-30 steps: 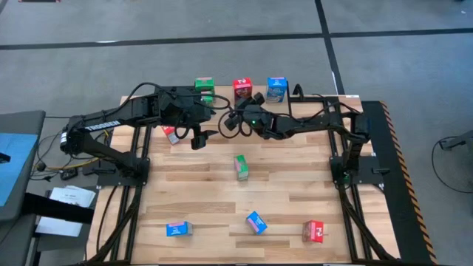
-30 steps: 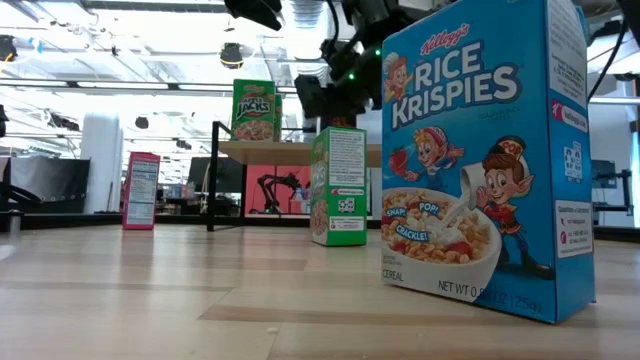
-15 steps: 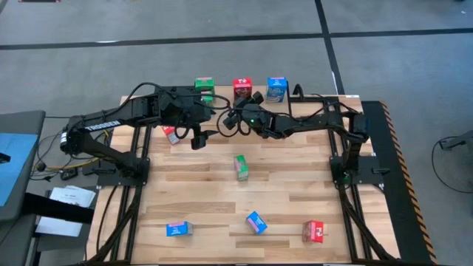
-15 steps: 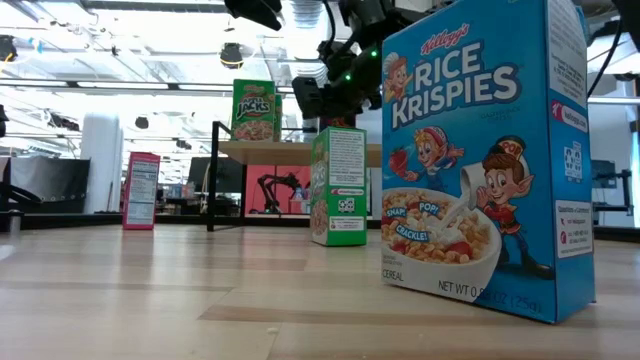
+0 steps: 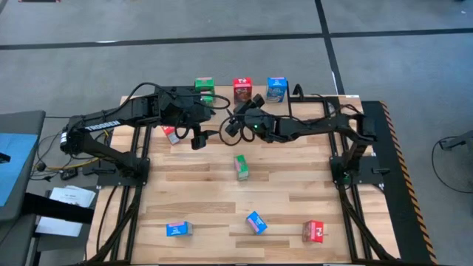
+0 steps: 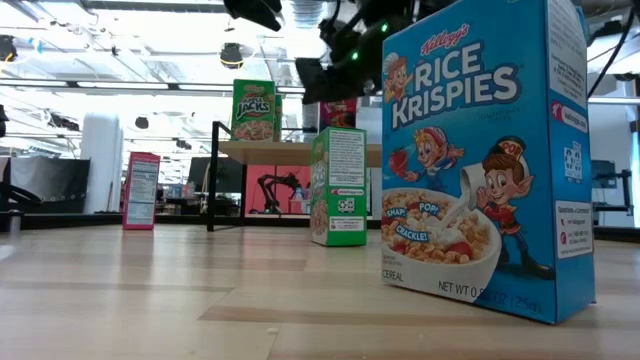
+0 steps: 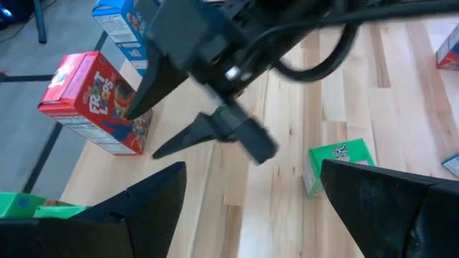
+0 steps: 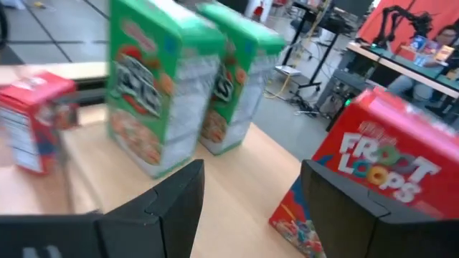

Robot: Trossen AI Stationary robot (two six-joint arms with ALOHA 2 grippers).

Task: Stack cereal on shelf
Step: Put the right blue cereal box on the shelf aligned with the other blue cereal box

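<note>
Just ahead of the right gripper (image 5: 238,118), whose fingers are standing apart around nothing, a red cereal box (image 8: 362,183) is sitting on the shelf (image 8: 237,172) beside two green boxes (image 8: 147,93). The left gripper (image 5: 198,139) is hovering close beside it, spread wide and empty. One careless swing could be toppling those upright boxes or knocking the two arms together.
</note>
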